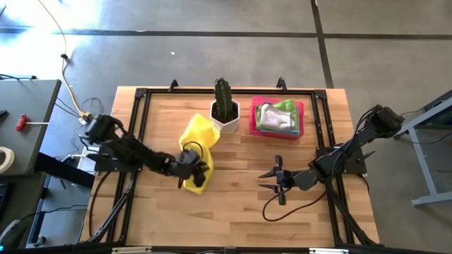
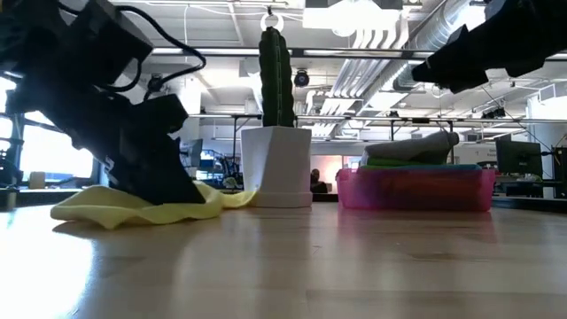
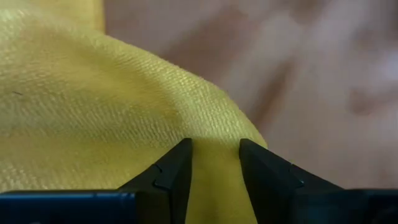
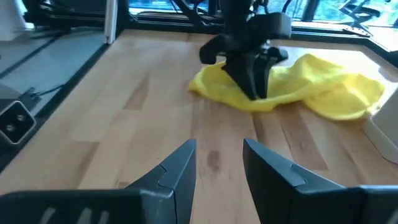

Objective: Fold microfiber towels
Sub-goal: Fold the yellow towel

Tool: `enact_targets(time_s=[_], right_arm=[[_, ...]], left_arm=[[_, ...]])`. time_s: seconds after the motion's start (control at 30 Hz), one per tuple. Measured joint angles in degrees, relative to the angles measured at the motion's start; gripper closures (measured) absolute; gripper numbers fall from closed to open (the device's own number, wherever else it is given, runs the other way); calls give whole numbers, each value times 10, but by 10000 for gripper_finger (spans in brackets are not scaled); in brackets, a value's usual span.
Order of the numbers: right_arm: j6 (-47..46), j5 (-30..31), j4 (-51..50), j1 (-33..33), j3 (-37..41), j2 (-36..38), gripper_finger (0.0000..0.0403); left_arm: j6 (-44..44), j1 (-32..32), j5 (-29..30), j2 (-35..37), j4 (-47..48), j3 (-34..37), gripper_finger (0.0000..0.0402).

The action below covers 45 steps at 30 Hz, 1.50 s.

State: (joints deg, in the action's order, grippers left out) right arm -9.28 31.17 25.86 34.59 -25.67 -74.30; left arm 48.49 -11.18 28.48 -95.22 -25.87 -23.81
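Towel: you find the yellow towel (image 1: 198,141) left of centre, beside the cactus pot (image 1: 225,116) | Left gripper (image 1: 198,173): parted over its lower part, ready to fold | Right gripper (image 1: 276,180): parted, empty, waiting right of centre.

Both my arms (image 1: 134,154) are matte black, built of blocky jointed segments, with black cables looping alongside them. My left gripper (image 3: 214,165) ends in two black wedge-shaped fingers (image 3: 171,174) with stepped, angular inner faces. My right gripper (image 4: 217,165) has the same dark, tapered pair on a flat black bar.
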Motion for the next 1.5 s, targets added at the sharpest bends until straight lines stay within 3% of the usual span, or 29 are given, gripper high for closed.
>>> enact_targets(time_s=[0.13, 0.23, 0.33, 0.5, 0.63, 0.77, 0.9, 1.0, 1.2, 1.5], right_arm=[[15, -22, 14, 0, 0, 0, 277], [54, -79, 20, 0, 0, 0, 277], [47, -115, 25, 1, 0, 0, 277], [43, -99, 21, -1, 0, 0, 277], [28, -97, 21, -1, 0, 0, 277], [17, -97, 17, -1, 0, 0, 277], [18, -97, 9, -1, 0, 0, 277], [18, -97, 5, -1, 0, 0, 277], [18, -97, -2, -1, 0, 0, 277], [18, -97, -5, -1, 0, 0, 277]], left_arm=[[-17, -39, -3, -66, -86, -22, 275], [-63, -63, -20, -91, -114, -48, 275], [-129, -79, -80, -95, -113, -85, 275], [-258, -103, -173, -95, -114, -141, 275], [-349, -119, -157, -87, -95, -167, 275], [-390, -122, -78, -69, -47, -186, 275], [-360, -118, 65, -57, 32, -190, 275], [-285, -108, 115, -57, 104, -190, 275], [-154, -90, 60, -62, 199, -190, 275], [-151, -84, -52, -89, 167, -191, 275]])
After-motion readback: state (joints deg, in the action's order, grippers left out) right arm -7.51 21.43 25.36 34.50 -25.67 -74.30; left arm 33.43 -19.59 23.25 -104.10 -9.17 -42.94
